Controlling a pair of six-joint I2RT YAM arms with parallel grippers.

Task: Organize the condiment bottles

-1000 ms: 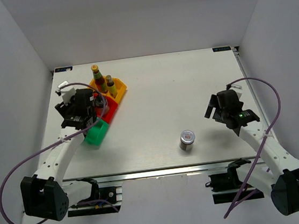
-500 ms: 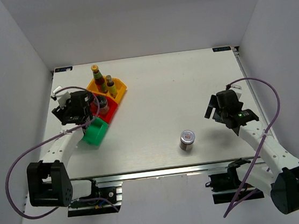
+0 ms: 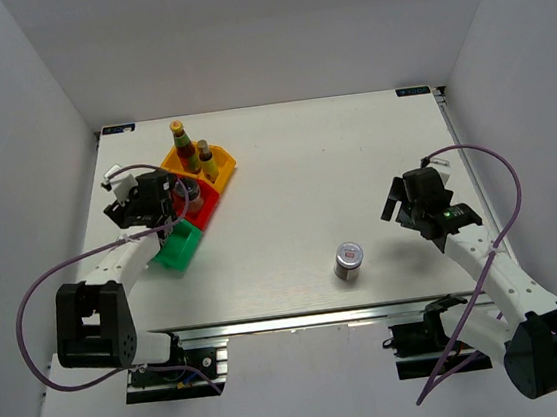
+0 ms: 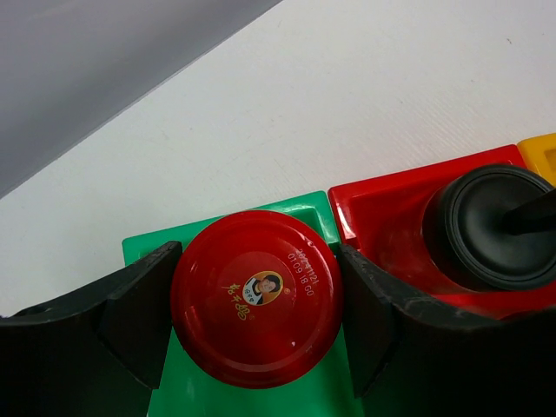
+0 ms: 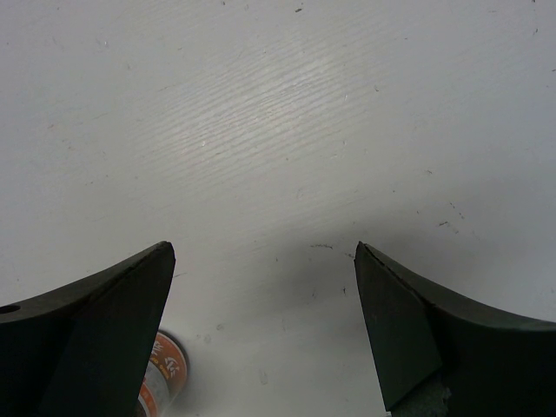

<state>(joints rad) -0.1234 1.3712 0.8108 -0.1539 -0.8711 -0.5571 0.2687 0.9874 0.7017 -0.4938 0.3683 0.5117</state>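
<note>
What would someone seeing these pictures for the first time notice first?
The red-capped jar, gripped by the left gripper at the green tray on the table, far left. Next, the silver-lidded jar standing alone near the front edge, with the open right gripper to its right.

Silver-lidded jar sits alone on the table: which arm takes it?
Right. The right gripper is open and empty, with the silver-lidded jar on its side; the left gripper is clamped on the red-capped jar at the green tray.

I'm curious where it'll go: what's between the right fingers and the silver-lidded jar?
Only bare white table between the black right fingers and the small silver-lidded jar, top view.
</note>
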